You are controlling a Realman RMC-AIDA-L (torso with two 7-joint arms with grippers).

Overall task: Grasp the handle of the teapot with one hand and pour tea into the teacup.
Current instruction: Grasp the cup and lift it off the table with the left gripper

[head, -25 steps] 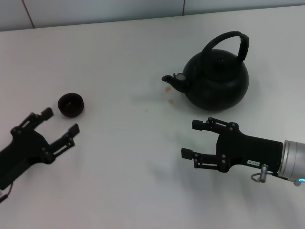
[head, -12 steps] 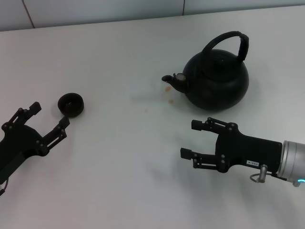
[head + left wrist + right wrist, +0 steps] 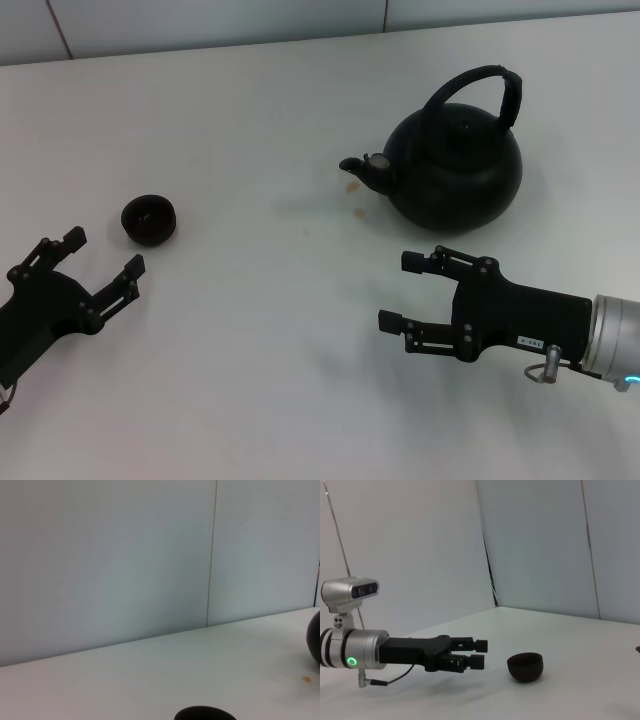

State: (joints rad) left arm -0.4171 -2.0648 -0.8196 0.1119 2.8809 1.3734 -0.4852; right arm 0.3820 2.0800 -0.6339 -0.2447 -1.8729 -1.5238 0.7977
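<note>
Teapot (image 3: 455, 170) sits upright on the white counter (image 3: 280, 330), far right side in head view, spout (image 3: 362, 170) pointing toward robot's left, w/ handle (image 3: 490, 90) arched over the lid, thicker wrapped part on the right side. Nothing touches handle or pot. A small orange spot (image 3: 352, 186) marks the counter just below the spout; same spot shows in left wrist view (image 3: 305, 679) beside a sliver of the pot's body (image 3: 315, 636). Teacup (image 3: 149, 219) stands upright on the left part of the counter, well apart from teapot. Left tool (image 3: 100, 254) is low at the left edge, near the cup but not touching, on the near side of it; fingers apart, nothing between them. Right wrist view shows that same left tool (image 3: 481, 653) from the side, tips pointing at the cup (image 3: 525, 666) w/ a gap between. Left wrist view catches only the cup's rim (image 3: 205, 713) at the frame edge. Right tool (image 3: 402, 292) hovers in front of teapot, on the near side, clear of it; fingers spread wide, pointing toward robot's left, empty. White wall panels (image 3: 110, 560) stand behind the counter.
</note>
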